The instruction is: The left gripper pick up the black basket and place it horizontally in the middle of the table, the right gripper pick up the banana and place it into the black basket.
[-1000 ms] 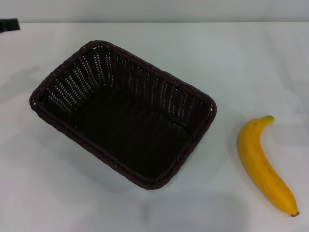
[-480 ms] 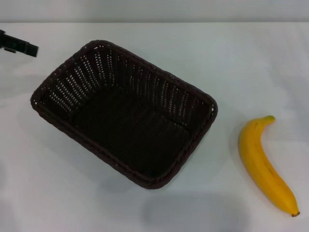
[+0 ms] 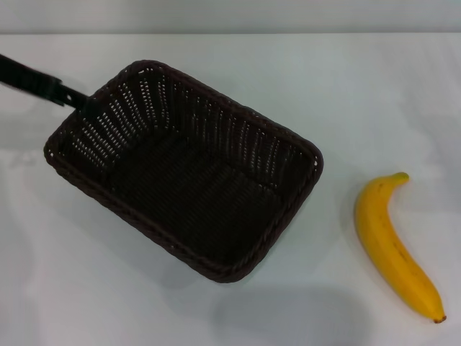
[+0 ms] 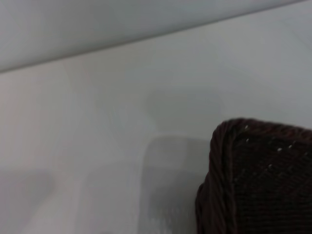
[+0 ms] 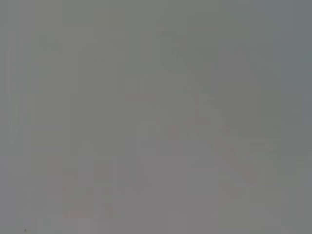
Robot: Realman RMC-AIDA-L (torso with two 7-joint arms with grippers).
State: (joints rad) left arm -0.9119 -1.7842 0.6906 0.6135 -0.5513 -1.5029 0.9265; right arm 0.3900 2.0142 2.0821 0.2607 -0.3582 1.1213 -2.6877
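The black basket [image 3: 184, 169] sits on the white table [image 3: 360, 86] at the left-centre of the head view, turned diagonally, empty. Its rounded corner also shows in the left wrist view [image 4: 258, 180]. My left gripper [image 3: 75, 97] reaches in from the left edge as a slim black jaw arm, its tip at the basket's far-left rim. The banana [image 3: 395, 245] lies on the table to the right of the basket, stem pointing away from me. My right gripper is out of view; the right wrist view shows only plain grey.
The table's back edge [image 3: 230, 32] meets a grey wall. A strip of bare white table lies between the basket and the banana.
My left gripper has come in from the left edge toward the right and now reaches the basket's far-left rim. The basket and the banana have barely moved.
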